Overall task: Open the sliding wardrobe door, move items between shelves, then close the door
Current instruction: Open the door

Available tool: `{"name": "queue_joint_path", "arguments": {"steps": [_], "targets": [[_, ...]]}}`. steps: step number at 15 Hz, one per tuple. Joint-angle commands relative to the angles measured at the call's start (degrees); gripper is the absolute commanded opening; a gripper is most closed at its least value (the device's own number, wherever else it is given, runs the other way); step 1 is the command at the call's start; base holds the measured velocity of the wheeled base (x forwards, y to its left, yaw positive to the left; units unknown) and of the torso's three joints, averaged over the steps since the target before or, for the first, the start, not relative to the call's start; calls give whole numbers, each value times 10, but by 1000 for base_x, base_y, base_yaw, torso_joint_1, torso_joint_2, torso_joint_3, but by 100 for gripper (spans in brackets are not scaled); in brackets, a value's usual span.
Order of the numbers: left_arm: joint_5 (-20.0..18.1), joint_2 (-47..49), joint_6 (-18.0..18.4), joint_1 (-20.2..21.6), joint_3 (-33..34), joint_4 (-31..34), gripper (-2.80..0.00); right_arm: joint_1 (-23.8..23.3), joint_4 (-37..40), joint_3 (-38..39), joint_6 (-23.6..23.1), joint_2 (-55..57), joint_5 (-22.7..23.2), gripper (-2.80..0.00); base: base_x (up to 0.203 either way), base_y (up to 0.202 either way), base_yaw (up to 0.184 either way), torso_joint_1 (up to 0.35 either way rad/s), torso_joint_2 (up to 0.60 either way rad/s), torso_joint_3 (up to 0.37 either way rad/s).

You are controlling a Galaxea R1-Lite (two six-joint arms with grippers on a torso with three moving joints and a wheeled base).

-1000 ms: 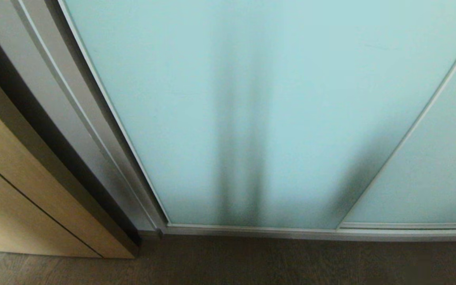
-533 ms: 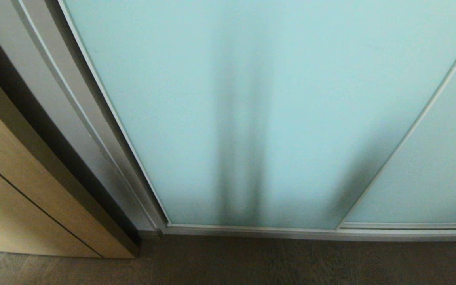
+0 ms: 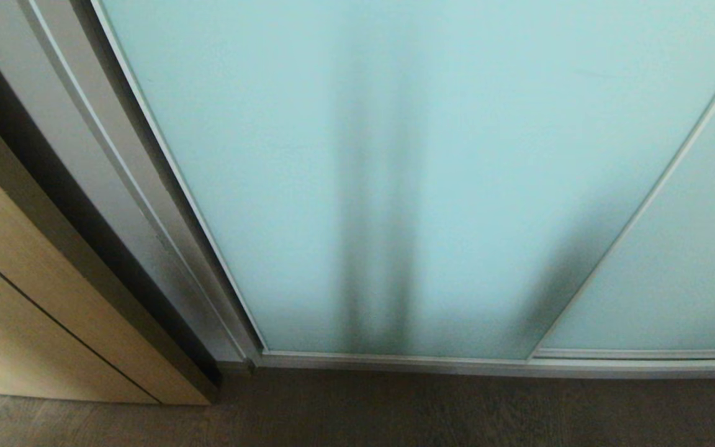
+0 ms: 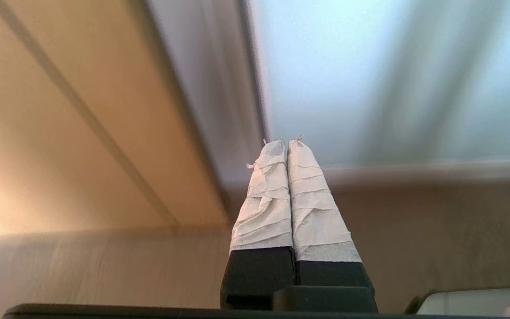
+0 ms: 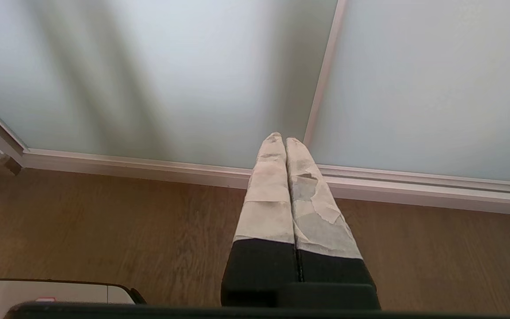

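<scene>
Facing the closed sliding wardrobe door (image 3: 395, 155), no legible writing anywhere.

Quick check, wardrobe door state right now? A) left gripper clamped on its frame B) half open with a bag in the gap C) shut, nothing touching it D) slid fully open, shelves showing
C: the door spans the opening down to its bottom track, no shelves show, and the left gripper and right gripper are shut, empty and short of the glass.

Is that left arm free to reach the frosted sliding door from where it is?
Probably yes: the left gripper, shut and empty, has nothing between it and the sliding wardrobe door.
</scene>
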Motion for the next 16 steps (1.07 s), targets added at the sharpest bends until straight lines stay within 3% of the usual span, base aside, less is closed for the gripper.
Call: {"name": "queue_joint_path", "arguments": {"steps": [1,3,5,11,14,16], "targets": [[-12,11,2,0,-61,-8,-280,0,0,0,0,0,0,-280,0,0,0,0,0,0],[-13,62,3,0,-142,-20,-280,0,0,0,0,0,0,-280,0,0,0,0,0,0],[4,148,5,0,-220,-70,-280,1,0,0,0,0,0,-280,0,0,0,0,0,0],[138,412,13,0,-406,-310,-280,1,0,0,0,0,0,-280,0,0,0,0,0,0],[219,501,14,0,-454,-368,-280,0,0,0,0,0,0,-280,0,0,0,0,0,0],[249,550,13,0,-474,-389,-280,1,0,0,0,0,0,-280,0,0,0,0,0,0]]}}
